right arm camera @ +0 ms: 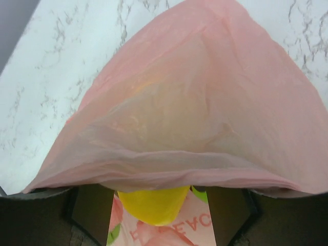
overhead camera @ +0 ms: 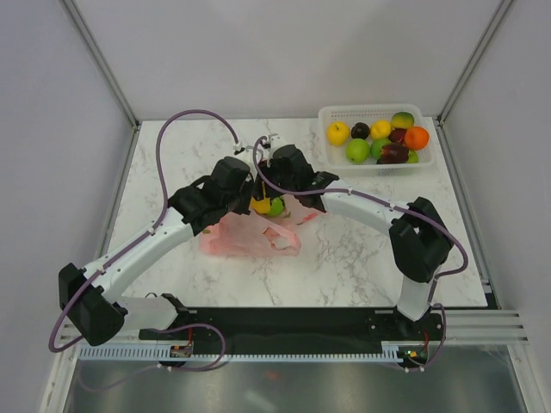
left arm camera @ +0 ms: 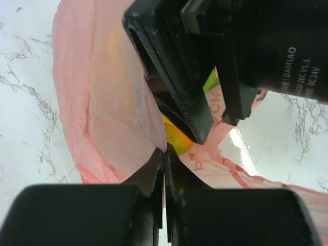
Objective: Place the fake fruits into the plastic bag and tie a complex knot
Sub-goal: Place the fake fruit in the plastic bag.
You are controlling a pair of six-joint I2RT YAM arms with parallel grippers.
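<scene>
While the left claw [left arm camera: 165,169] clamps the bag [overhead camera: 245,237] at its rim to hold the mouth up, the right claw [right arm camera: 159,197] is open near a yellow fruit [right arm camera: 152,207] there; other fruits [overhead camera: 379,142] sit in the basket [overhead camera: 376,113] at two o'clock.

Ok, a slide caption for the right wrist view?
Right gripper open near a yellow fruit under the edge of a pink bag that fills the view, marble table behind.

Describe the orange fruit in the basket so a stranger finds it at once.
At the marble table's far right corner stands a white lattice basket of fake fruits. The orange fruit lies at its right end, by the wall. It is the only plain orange piece; its neighbours are dark red, green or mottled yellow-green.
</scene>
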